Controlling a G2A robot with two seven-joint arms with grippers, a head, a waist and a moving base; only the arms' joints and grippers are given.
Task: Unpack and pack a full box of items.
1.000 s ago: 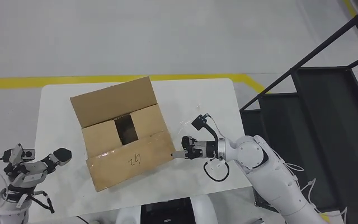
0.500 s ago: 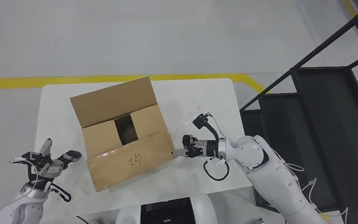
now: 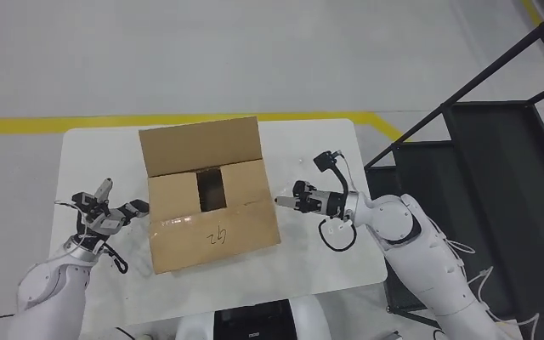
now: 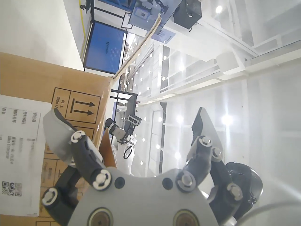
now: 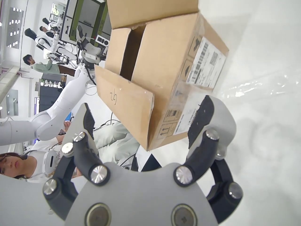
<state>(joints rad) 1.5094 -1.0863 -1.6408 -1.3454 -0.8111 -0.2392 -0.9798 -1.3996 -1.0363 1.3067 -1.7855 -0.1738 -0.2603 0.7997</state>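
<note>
Box: A brown cardboard box (image 3: 212, 229) is set near the middle of the white bench (image 3: 314, 144).
Flaps: The flap at 12 o'clock is stood up and open. The flap at 6 o'clock, with marks written on it, is folded outward. The two side flaps are folded partly in, and a dark gap is left between them.
Inside: What is packed in the box cannot be seen.
Left gripper: The left gripper (image 3: 121, 197) is held at the 9 o'clock side of the box, just beside it. Whether the box is touched cannot be told.
Left fingers: The fingers (image 4: 56, 128) are spread wide open, and nothing is held.
Right gripper: The right gripper (image 3: 282, 201) is held at the 3 o'clock side of the box, close to a wall with a white sticker (image 5: 207, 62).
Right fingers: The fingers (image 5: 204, 114) are spread apart, and nothing is held.
Plastic: A clear plastic sheet (image 5: 256, 84) is laid on the bench at the 3 o'clock side of the box.
</note>
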